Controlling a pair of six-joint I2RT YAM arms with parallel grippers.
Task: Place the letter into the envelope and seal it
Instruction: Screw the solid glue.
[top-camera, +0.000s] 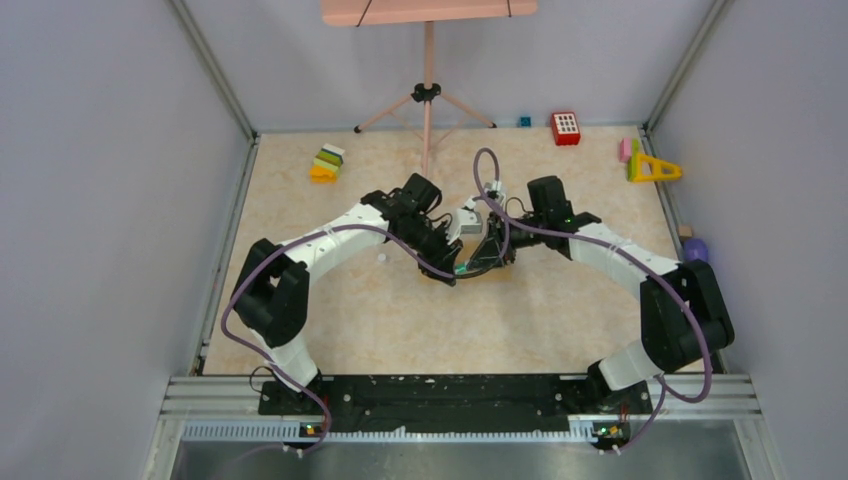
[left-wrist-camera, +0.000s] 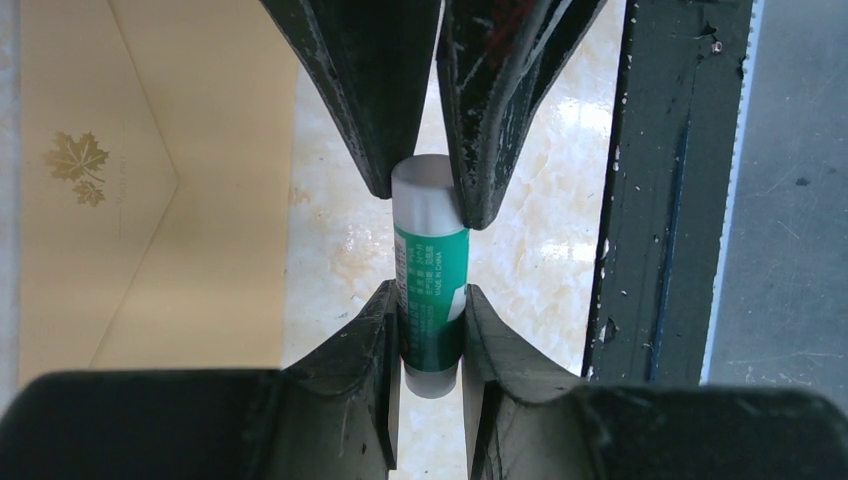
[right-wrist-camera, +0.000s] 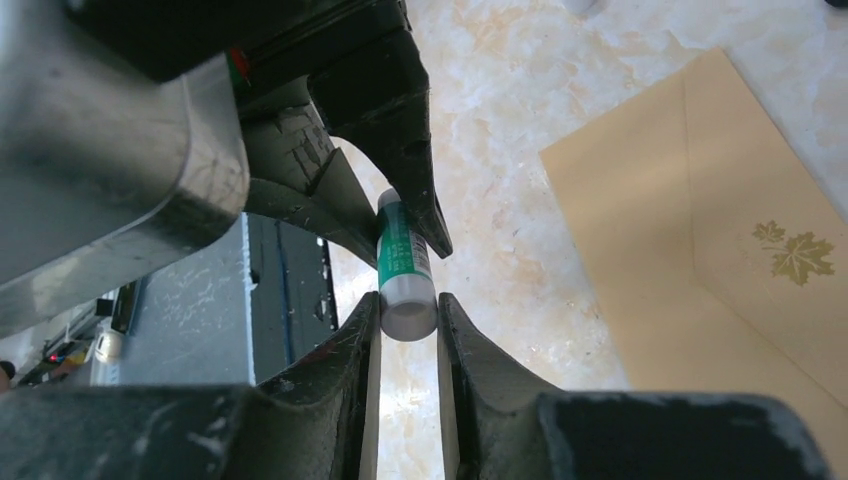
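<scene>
We read: left gripper clamps glue stick | right gripper pinches base, likely twisting it to seal envelope.

Grey walls enclose a marbled beige tabletop; pink tripod behind.

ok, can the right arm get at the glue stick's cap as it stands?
Looks like no. The right claw sits on the pale base, jaws against both sides, while the left claw pins the glue stick by its green body. The cap lies on the table, beyond the left claw.
</scene>
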